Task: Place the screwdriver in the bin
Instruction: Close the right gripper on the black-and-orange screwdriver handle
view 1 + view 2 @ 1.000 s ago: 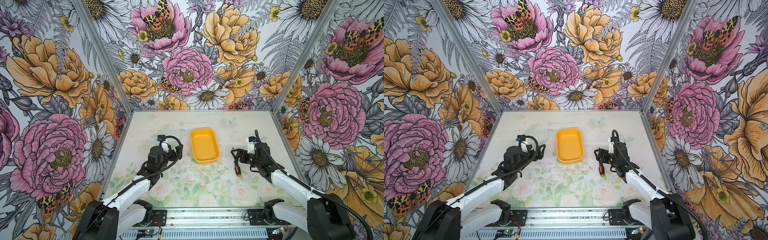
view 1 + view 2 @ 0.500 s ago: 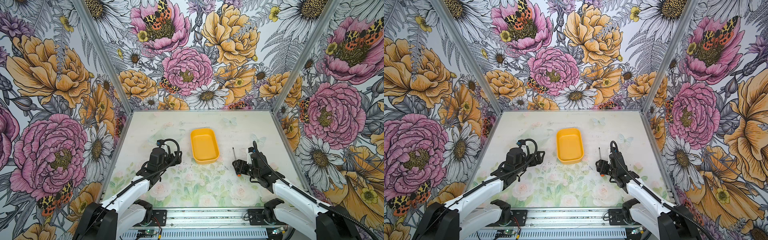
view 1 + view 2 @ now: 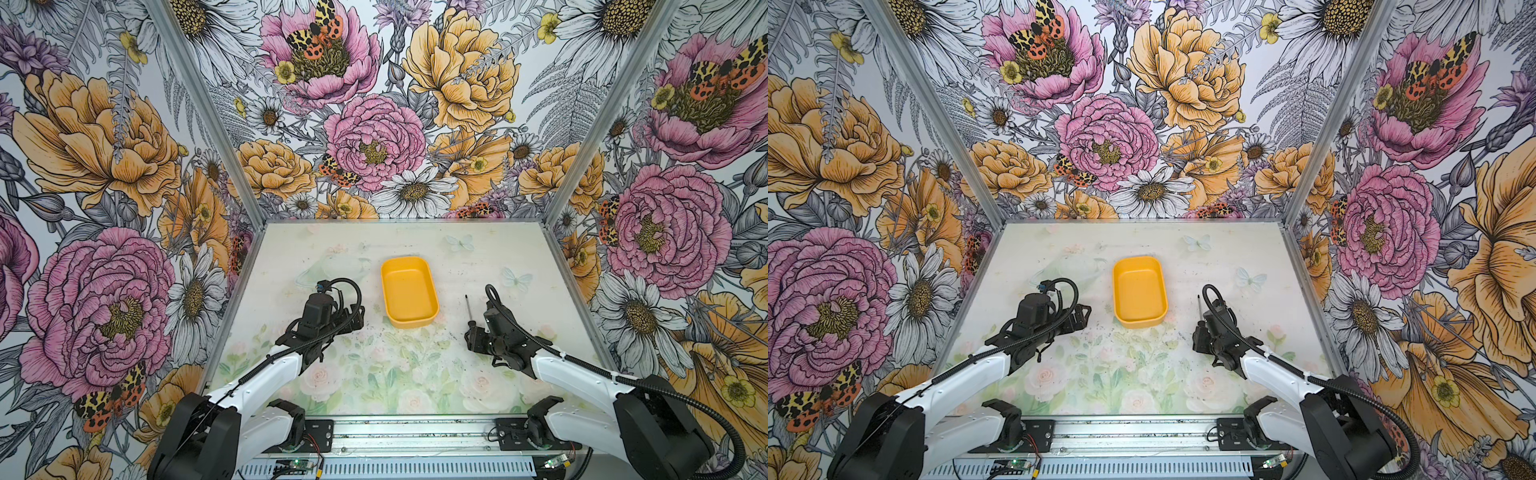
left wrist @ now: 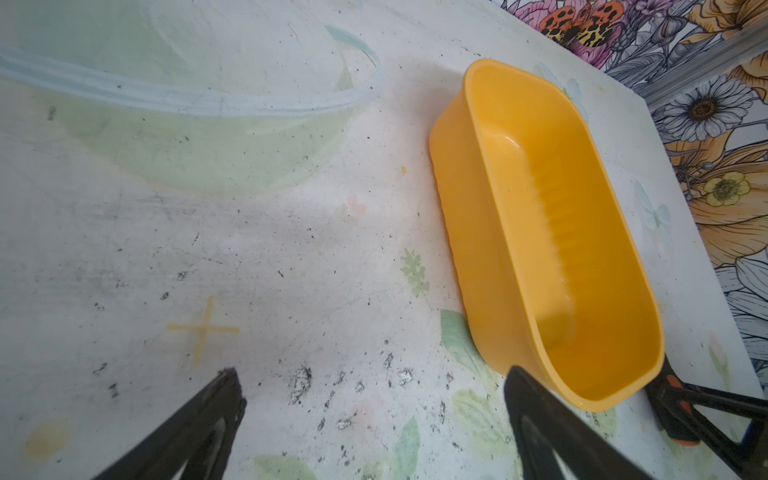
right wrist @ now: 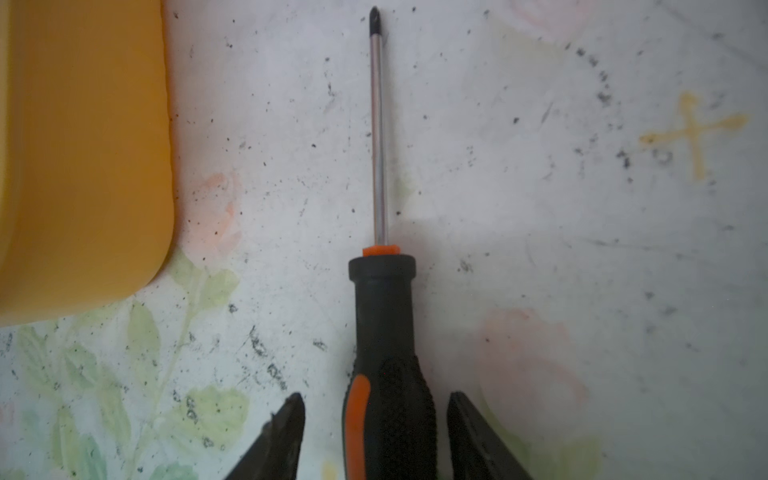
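Right gripper [image 5: 375, 398] straddling the screwdriver [image 5: 384, 332], right of the bin [image 3: 409, 322]

I am keeping my jaws spread on either side of the black handle, with a gap showing on each side. The tool is lying flat on the table [image 5: 540, 208], lower right of centre in a top view, apart from the bin. If one finger is touching first, the rounded handle may roll away. Gripped this far back, the shaft may droop and catch the bin's wall.
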